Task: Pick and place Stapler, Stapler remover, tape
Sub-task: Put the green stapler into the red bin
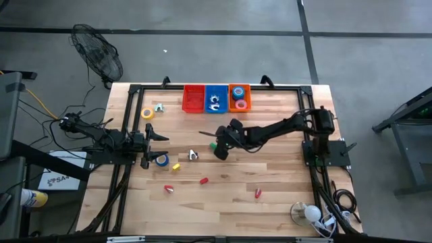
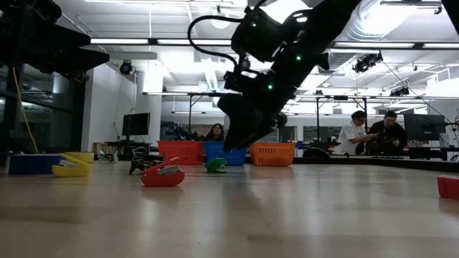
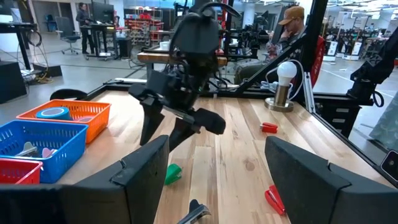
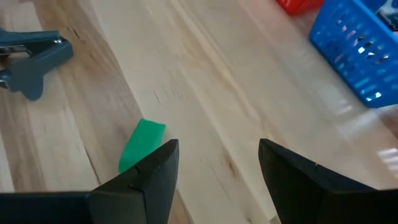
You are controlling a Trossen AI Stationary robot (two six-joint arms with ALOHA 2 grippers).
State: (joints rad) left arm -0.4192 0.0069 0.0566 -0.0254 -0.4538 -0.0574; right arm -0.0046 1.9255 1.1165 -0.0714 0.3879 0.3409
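My right gripper hangs open near the table's middle, slanting down, just above a small green stapler, which lies flat on the wood beside one of its fingers. Nothing is between the fingers. A grey stapler remover lies on the table a little farther toward the left edge. A yellow tape ring and a blue tape ring lie flat at the left. My left gripper waits open at the left edge, pointing level.
Red, blue and orange baskets stand in a row at the far edge; the orange one holds tape rolls. Red staplers lie toward the near edge. A lamp stands at the near right corner.
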